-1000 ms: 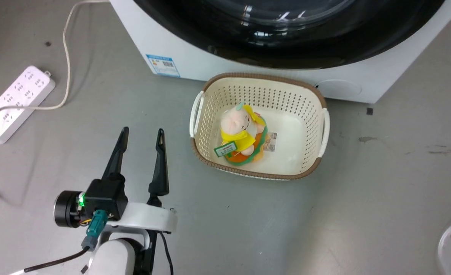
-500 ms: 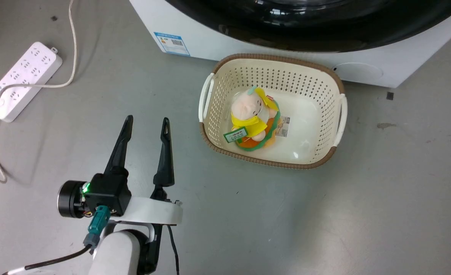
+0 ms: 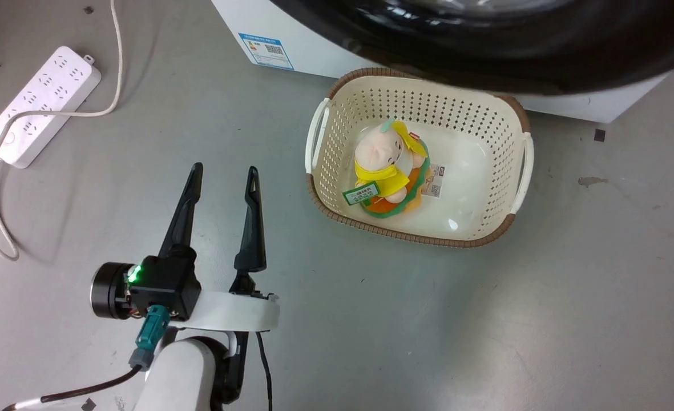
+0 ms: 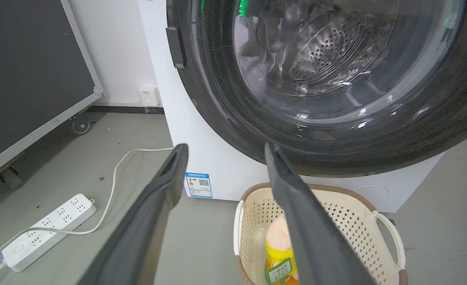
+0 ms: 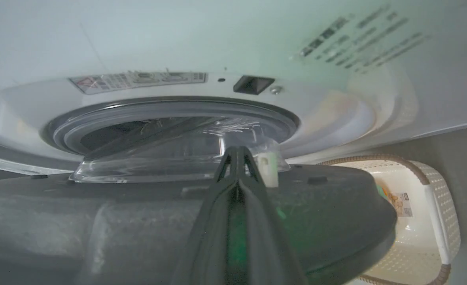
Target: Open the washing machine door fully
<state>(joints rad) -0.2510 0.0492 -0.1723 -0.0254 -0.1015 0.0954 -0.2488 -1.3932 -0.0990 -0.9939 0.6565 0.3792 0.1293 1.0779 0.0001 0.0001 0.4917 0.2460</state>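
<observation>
Fingers of left gripper (image 3: 224, 168) spread wide, nothing held, above floor (image 3: 428, 342) at 8 o'clock in head view; fingers of right gripper (image 5: 237, 149) pressed together, nothing seen between, tips at inner face of washing machine door (image 5: 99, 221); door stands ajar off washing machine (image 5: 178, 39), overhanging basket (image 3: 416, 240) at 12 o'clock.

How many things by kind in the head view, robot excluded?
washing machine: 1
laundry basket: 1
plush toy: 1
power strip: 1
Total: 4
</observation>
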